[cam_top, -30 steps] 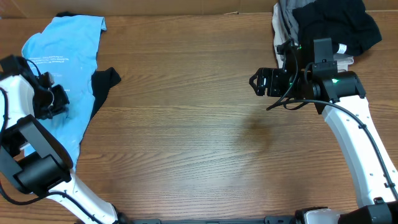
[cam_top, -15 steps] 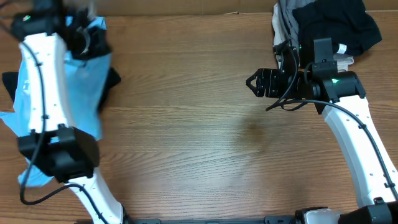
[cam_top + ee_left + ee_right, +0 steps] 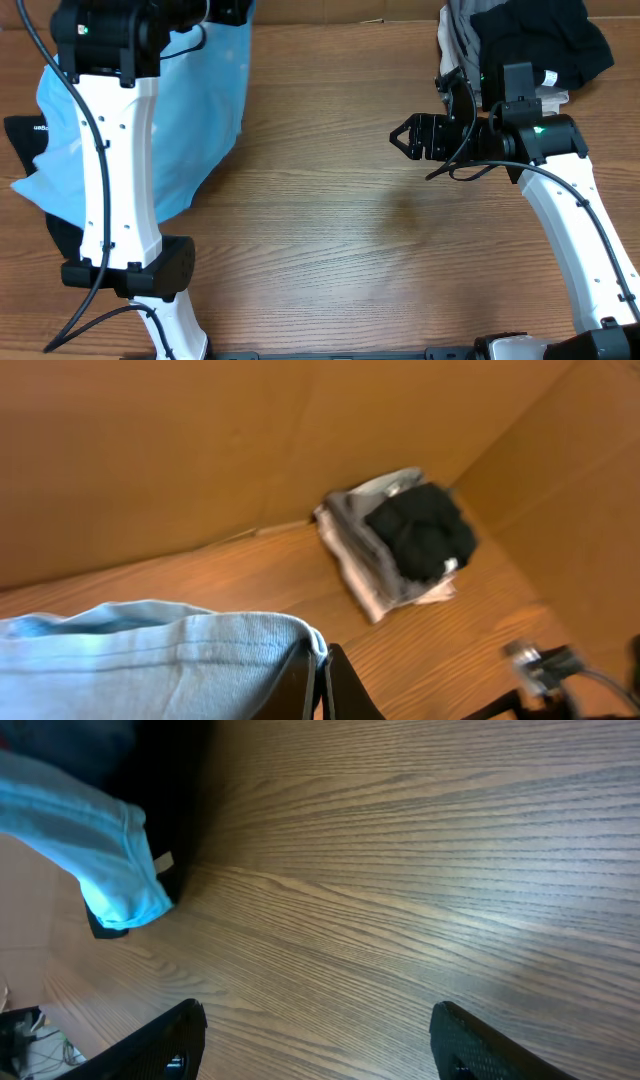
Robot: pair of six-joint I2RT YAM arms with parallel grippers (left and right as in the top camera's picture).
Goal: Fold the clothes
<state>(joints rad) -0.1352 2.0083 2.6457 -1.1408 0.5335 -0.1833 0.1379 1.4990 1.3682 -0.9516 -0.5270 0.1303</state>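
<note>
My left gripper [image 3: 322,675] is shut on the hem of the light blue T-shirt [image 3: 150,660] and holds it high at the back left of the table. In the overhead view the shirt [image 3: 195,120] hangs from the raised left arm, with black fabric [image 3: 25,135] showing under its left side. My right gripper [image 3: 398,137] is open and empty above the bare wood right of centre. In the right wrist view its fingers [image 3: 315,1040] spread wide, and a blue shirt corner [image 3: 110,870] over black cloth shows far off.
A pile of folded clothes, grey with a black top [image 3: 530,40] on it, sits at the back right corner; it also shows in the left wrist view [image 3: 400,540]. Cardboard walls [image 3: 150,450] stand behind the table.
My left arm has swung up and to the right, lifting the blue T-shirt off the table so it hangs. My right gripper has edged slightly left.
</note>
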